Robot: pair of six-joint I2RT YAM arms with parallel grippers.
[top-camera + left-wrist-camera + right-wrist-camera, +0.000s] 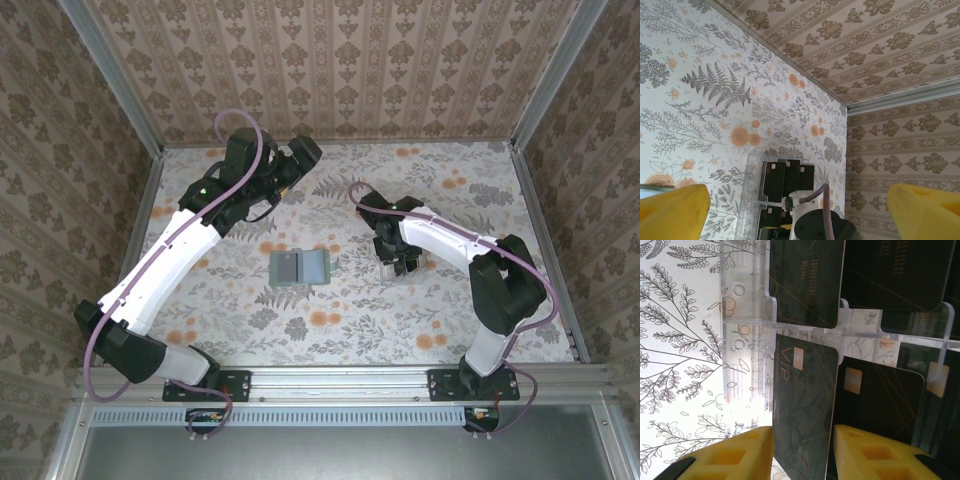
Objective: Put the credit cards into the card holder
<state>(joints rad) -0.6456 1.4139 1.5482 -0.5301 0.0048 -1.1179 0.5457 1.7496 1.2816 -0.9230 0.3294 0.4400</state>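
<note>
The card holder (300, 267) lay flat in the middle of the worktop (450, 200). Bare flowery worktop showed all round its edges. It was well apart from both pincers.

The right pincer (400, 264) was down over the clear rack (747, 325), to the right of the card holder. The credit cards (805, 280) sat in the rack's slots. They were black, and some lay partly over others. In the right wrist view, one card marked VIP (805, 400) sat in the narrow gap between the yellow fingers (730, 455). Its long edges ran just beside the inner sides of the fingers. I could not tell if the fingers touched it or pinched it.

The left pincer (303, 152) was close to the back wall (340, 70), left of the middle, and it held nothing. In the left wrist view its yellow fingertips (672, 210) were spread wide, one at each bottom corner. Open worktop lay between the left pincer and the card holder.
</note>
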